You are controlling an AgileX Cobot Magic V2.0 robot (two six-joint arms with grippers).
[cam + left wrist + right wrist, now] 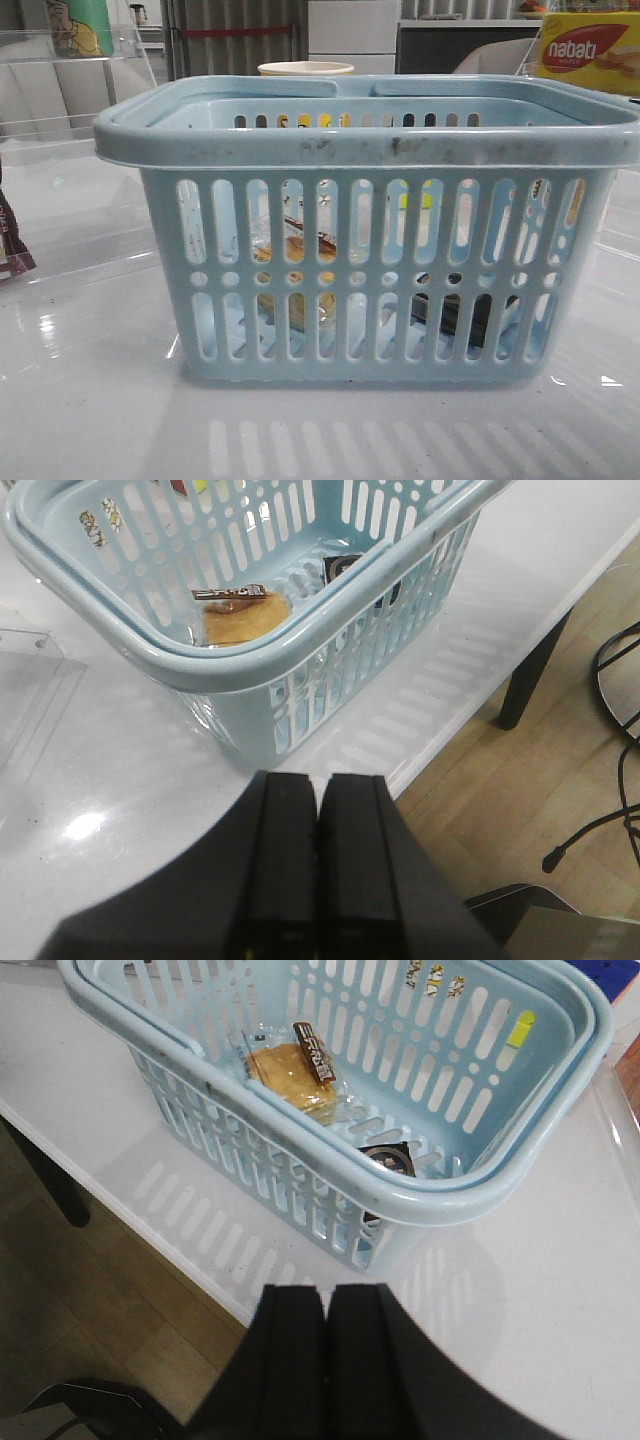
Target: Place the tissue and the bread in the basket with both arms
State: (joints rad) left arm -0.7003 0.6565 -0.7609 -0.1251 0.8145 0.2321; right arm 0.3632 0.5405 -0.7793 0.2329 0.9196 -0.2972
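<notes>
Inside the basket (470, 1200), on its floor: bread (285, 1075) toward one end, tissue (388, 1161) toward the other, apart. Left pincer (318, 810) and right pincer (328, 1310) pressed together, holding nothing, above the white surface (100, 420).

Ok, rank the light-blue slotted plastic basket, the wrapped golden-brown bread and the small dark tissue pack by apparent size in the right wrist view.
1. Light-blue slotted plastic basket, by far the largest.
2. Golden-brown bread in clear wrapper.
3. Small dark tissue pack, smallest as seen, though the rim hides part of it.
</notes>
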